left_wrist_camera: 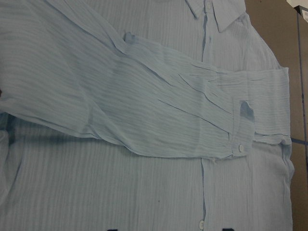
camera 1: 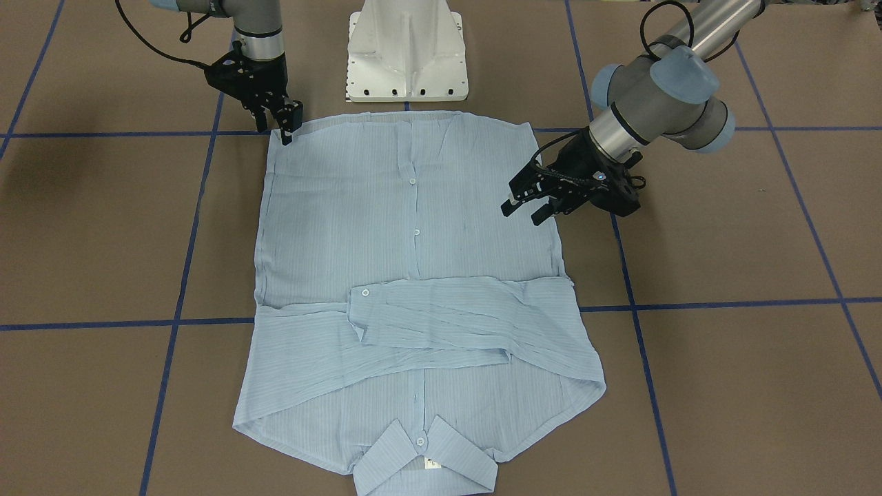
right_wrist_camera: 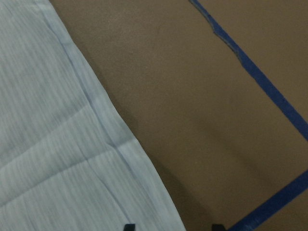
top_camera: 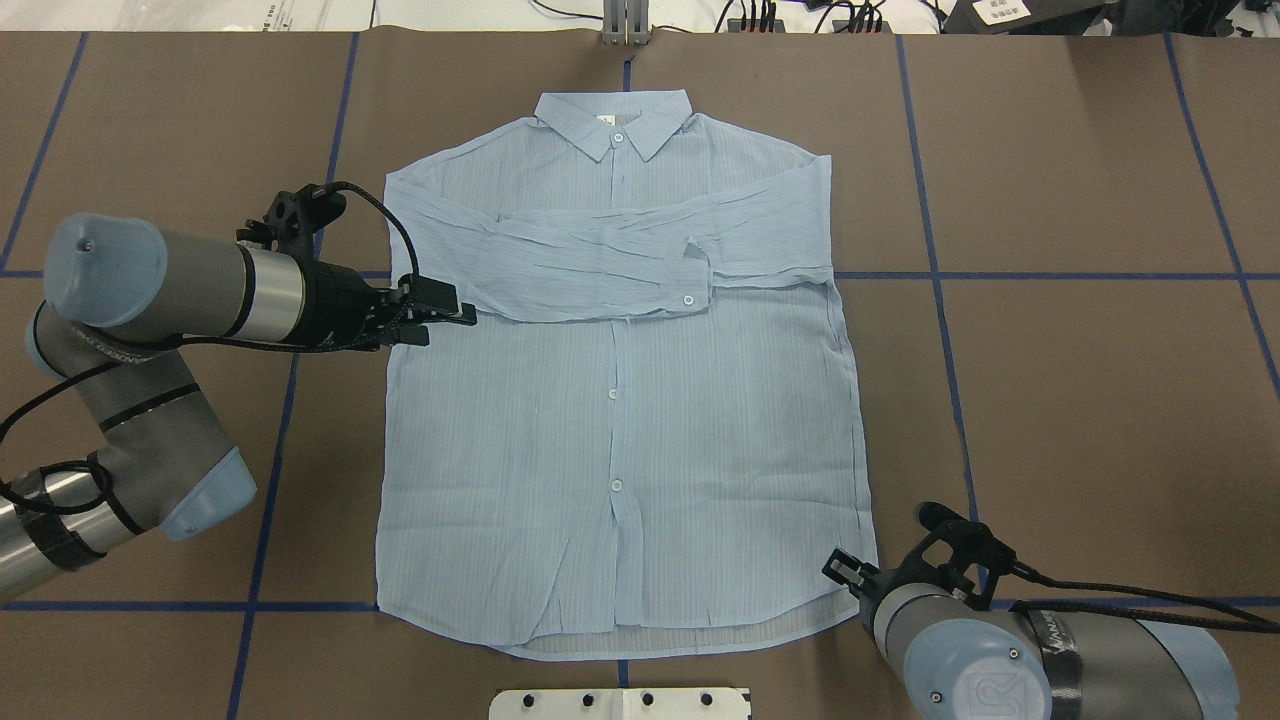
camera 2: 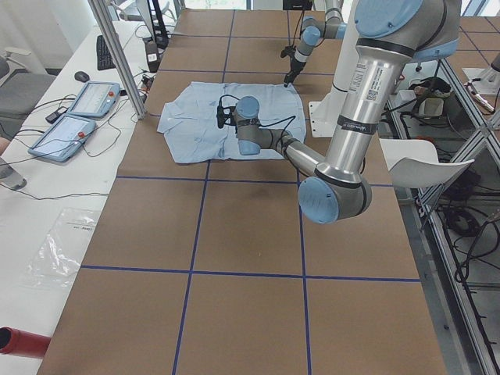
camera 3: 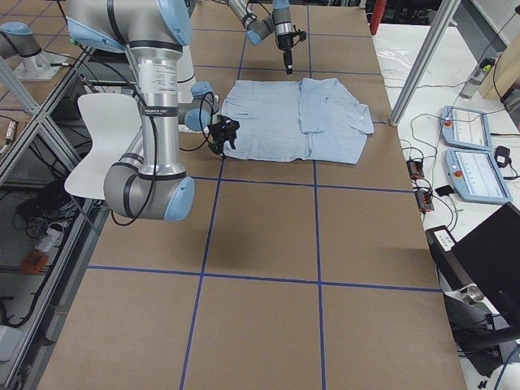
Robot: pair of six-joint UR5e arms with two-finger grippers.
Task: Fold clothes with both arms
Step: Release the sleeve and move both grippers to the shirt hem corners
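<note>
A shirt of thin, light blue cloth covers the middle of the bench. In the overhead view its weave is finely striped, matt and half sheer, with soft creases across the sleeves toward twelve o'clock. Its small white buttons look like smooth, faintly glossy plastic. The bench top is matt brown and paper-like, crossed by smooth blue tape. At nine o'clock the left arm is silver metal with a soft sheen, matt light blue caps and a matt black left gripper. At six o'clock the base is smooth, slightly glossy white.
</note>
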